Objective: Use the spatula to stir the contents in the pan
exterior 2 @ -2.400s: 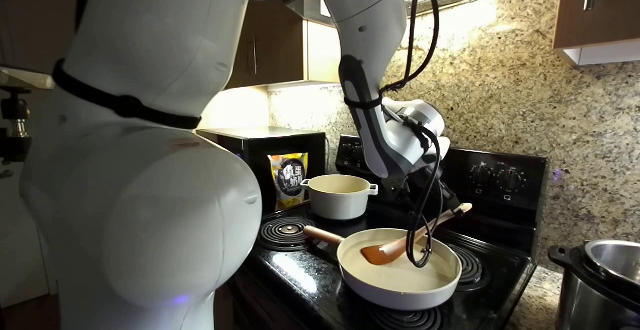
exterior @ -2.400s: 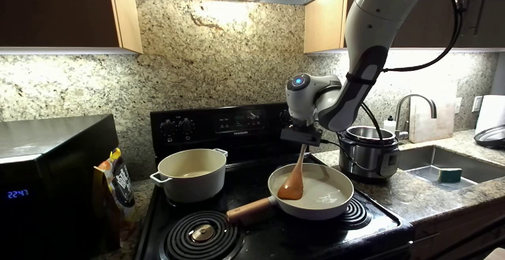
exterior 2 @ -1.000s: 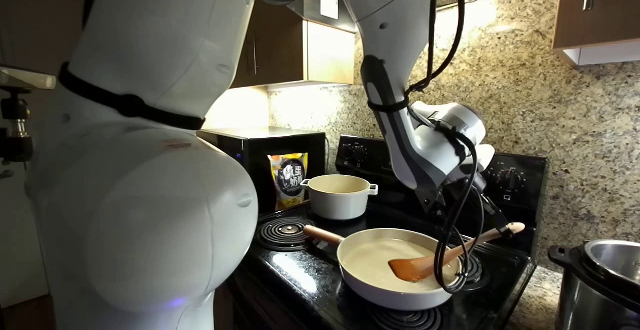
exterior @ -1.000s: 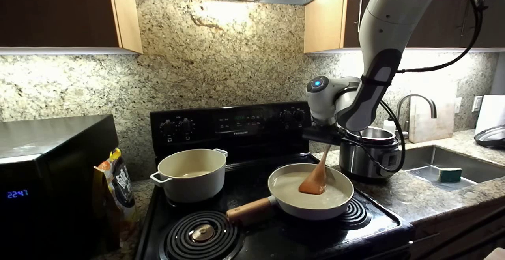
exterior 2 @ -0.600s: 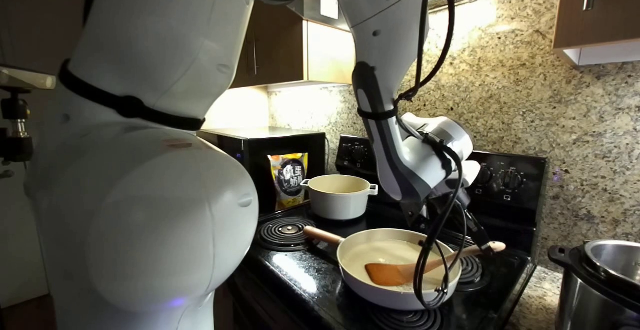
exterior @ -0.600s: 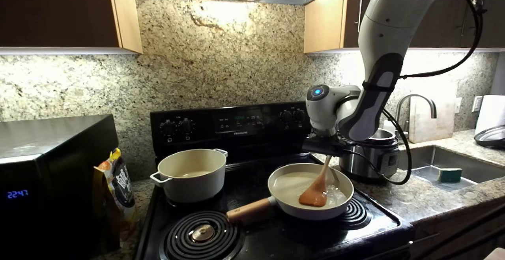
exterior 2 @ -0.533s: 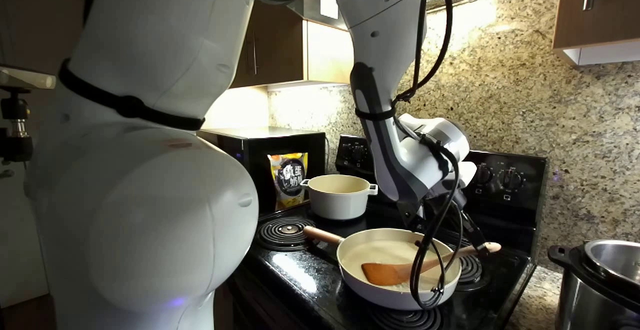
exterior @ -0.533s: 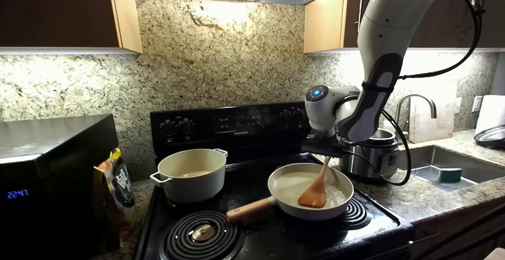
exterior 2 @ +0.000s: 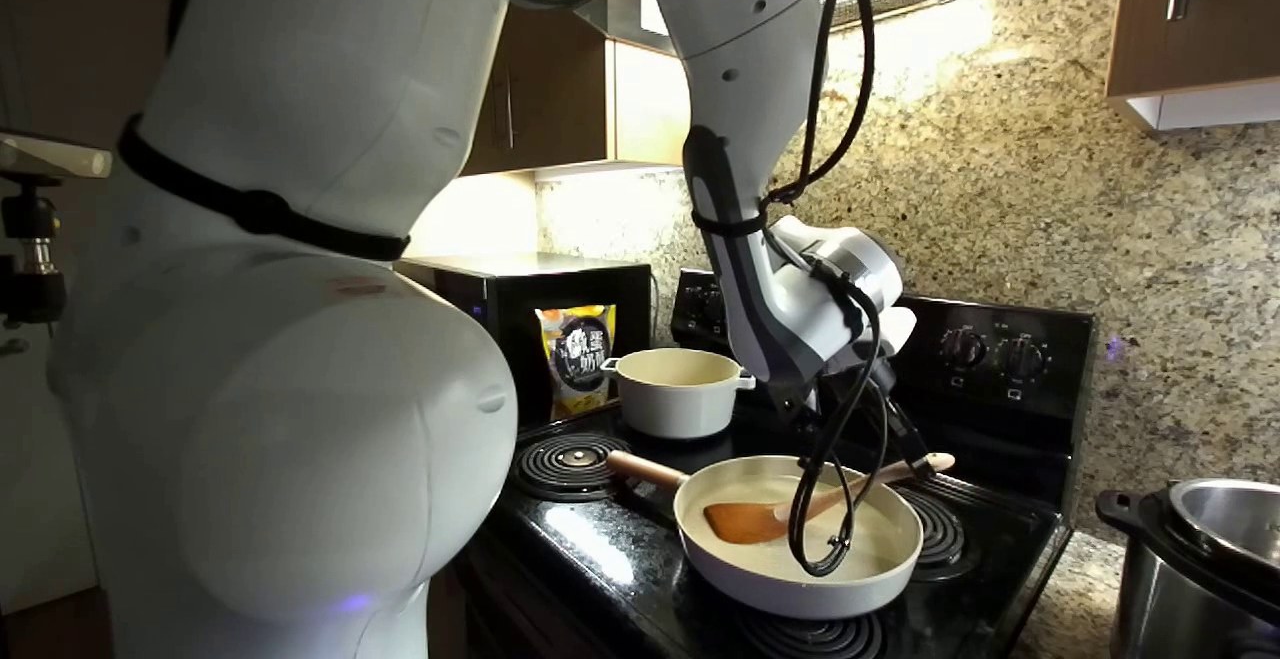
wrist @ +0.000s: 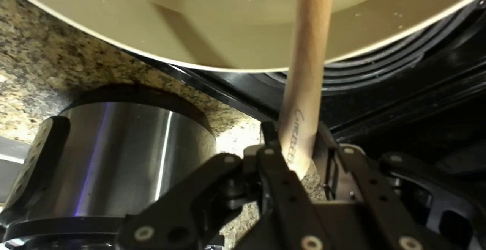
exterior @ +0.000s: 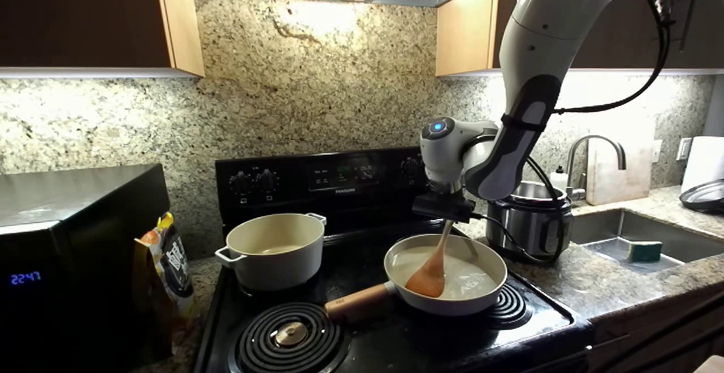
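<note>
The orange-brown wooden spatula stands tilted in the pan, its blade in the handle-side part in both exterior views. The pale contents form a thin, shiny layer on the pan's cream interior. My gripper is shut on the upper end of the spatula's handle in the wrist view. In an exterior view the gripper is beyond the pan's rim, with the handle's end sticking out past the fingers. The blade is out of the wrist view. The pan's long wooden handle points away from the spatula.
A cream pot stands on the stove beside the pan. A steel pot stands on the counter close to the gripper. A black cable loop hangs from the arm in front of the pan. A food bag leans by the microwave.
The spatula went away from the pan's handle, then came back. In the last half second the gripper and blade moved toward the handle side. The pan stayed put; the gripper kept its hold.
</note>
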### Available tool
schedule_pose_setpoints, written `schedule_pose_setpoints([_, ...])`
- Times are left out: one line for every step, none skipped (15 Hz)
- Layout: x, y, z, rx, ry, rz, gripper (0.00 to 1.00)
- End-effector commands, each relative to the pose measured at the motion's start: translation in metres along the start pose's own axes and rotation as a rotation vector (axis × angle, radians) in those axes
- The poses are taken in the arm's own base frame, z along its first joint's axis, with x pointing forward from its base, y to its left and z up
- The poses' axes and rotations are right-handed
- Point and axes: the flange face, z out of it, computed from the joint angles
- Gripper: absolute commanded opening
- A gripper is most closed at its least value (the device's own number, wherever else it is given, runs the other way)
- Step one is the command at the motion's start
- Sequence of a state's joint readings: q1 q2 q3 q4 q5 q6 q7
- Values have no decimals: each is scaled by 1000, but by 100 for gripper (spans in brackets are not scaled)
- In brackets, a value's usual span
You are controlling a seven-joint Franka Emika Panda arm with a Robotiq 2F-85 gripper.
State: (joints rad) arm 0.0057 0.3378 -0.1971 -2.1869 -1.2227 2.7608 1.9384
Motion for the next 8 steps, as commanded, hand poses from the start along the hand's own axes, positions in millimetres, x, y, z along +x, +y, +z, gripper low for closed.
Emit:
schedule_pose_setpoints([12, -17, -5, 21, 13, -17, 12])
schedule_pose_setpoints([18, -19, -5, 24, 22, -13, 12])
schedule_pose_setpoints([24, -19, -4, 26, 28, -6, 12])
schedule_pose_setpoints([30, -19, -3, 26, 36, 1, 12])
schedule_pose_setpoints([36, -17, -2, 24, 43, 8, 12])
schedule_pose_setpoints([41, -15, 0, 20, 49, 14, 12])
schedule_pose_setpoints([47, -10, 3, 12, 60, 21, 12])
schedule_pose_setpoints([52, -7, 6, 4, 70, 28, 12])
